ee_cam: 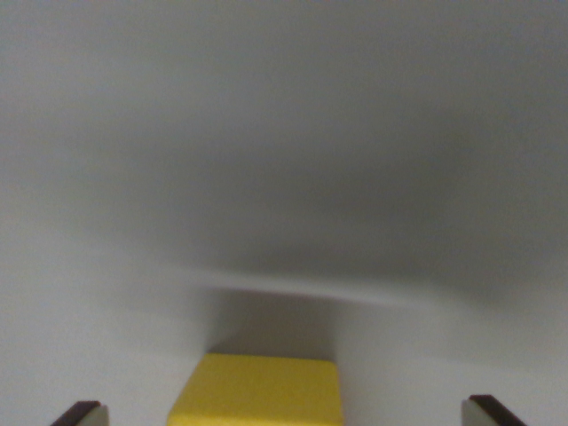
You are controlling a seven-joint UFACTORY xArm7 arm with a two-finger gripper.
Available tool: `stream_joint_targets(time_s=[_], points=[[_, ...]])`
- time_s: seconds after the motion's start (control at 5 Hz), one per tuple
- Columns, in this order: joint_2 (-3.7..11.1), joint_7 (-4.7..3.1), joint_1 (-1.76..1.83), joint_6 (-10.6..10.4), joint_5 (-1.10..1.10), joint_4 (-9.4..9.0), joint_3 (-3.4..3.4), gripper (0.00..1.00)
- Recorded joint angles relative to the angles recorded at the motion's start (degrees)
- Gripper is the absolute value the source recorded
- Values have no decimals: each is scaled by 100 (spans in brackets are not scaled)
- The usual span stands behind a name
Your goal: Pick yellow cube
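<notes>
The yellow cube (257, 390) rests on a pale grey surface at the bottom centre of the wrist view, cut off by the lower edge. My gripper (284, 415) is open around it: one fingertip (82, 414) shows at the bottom left, the other fingertip (493, 412) at the bottom right. Clear gaps separate both from the cube, which lies somewhat closer to the left one. Only the tips of the fingers are visible.
A plain pale grey surface (284, 177) fills the rest of the blurred picture, with a soft shadow just beyond the cube.
</notes>
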Motion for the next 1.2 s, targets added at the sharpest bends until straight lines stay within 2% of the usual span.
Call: stream_joint_targets(time_s=[0.2, 0.4, 0.6, 1.2], points=[[52, 39, 24, -167, 12, -127, 43, 0], [52, 39, 24, -167, 12, -127, 43, 0], [95, 71, 44, -307, 22, -234, 78, 0], [129, 97, 60, -418, 30, -319, 107, 0]])
